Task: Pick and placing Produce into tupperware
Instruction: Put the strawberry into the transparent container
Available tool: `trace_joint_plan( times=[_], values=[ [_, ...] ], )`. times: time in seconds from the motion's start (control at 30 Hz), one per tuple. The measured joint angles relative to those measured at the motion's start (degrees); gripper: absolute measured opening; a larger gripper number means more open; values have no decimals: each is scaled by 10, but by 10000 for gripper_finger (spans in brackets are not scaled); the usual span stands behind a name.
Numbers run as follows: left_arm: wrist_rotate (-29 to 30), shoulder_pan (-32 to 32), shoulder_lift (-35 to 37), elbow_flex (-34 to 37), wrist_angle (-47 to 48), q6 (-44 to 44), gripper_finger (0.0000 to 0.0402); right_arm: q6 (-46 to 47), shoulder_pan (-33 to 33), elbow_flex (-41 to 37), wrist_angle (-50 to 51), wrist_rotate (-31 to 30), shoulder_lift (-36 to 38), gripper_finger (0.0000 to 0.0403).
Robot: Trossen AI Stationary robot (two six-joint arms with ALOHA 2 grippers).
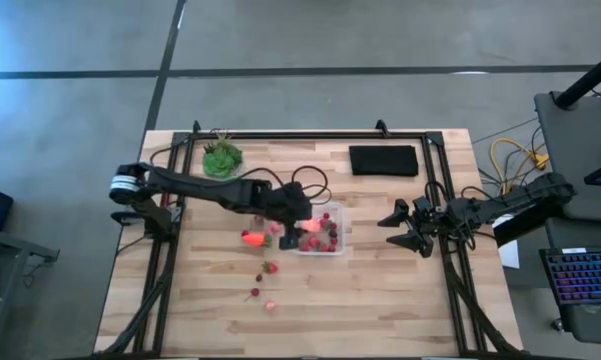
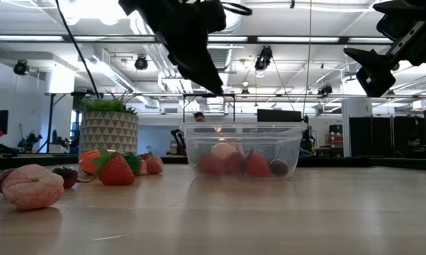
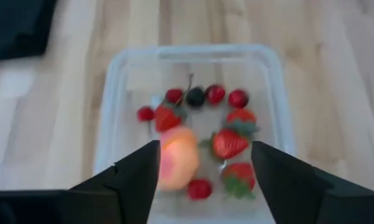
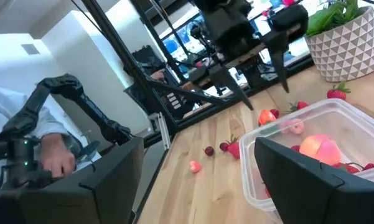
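Two dark jointed arms, black cables; left tool [image 1: 290, 232] with black wedge-shaped fingers [image 3: 286, 180]

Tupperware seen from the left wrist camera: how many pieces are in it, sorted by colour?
Red berries: 9
Dark cherry-like piece: 1
Pink-orange round fruit: 1
Total in the tupperware: 11
Left pincer open above it; right pincer waits open, off to the right.

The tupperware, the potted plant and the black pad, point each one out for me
tupperware [image 3: 271, 93], left wrist view, on its clear side rim.
potted plant [image 1: 222, 158], high view, on its green leaves.
black pad [image 1: 384, 160], high view, on its middle.
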State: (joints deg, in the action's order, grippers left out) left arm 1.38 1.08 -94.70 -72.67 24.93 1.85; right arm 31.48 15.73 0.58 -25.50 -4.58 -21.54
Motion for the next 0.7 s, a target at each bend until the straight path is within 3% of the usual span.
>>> trace_joint_plan(
  times=[0.27, 0.33, 0.5, 0.6, 0.7],
  values=[
    [126, -38, 50, -30, 276, 71, 263, 0, 0, 0, 0, 0, 0, 301],
    [126, -68, 51, -26, 310, 12, 259, 0, 0, 0, 0, 0, 0, 299],
    [96, -164, 26, -18, 347, -263, 242, 0, 0, 0, 0, 0, 0, 298],
    [34, -193, 13, -11, 329, -311, 231, 0, 0, 0, 0, 0, 0, 301],
    [28, -197, 4, 5, 309, -320, 224, 0, 0, 0, 0, 0, 0, 302]
  ],
)
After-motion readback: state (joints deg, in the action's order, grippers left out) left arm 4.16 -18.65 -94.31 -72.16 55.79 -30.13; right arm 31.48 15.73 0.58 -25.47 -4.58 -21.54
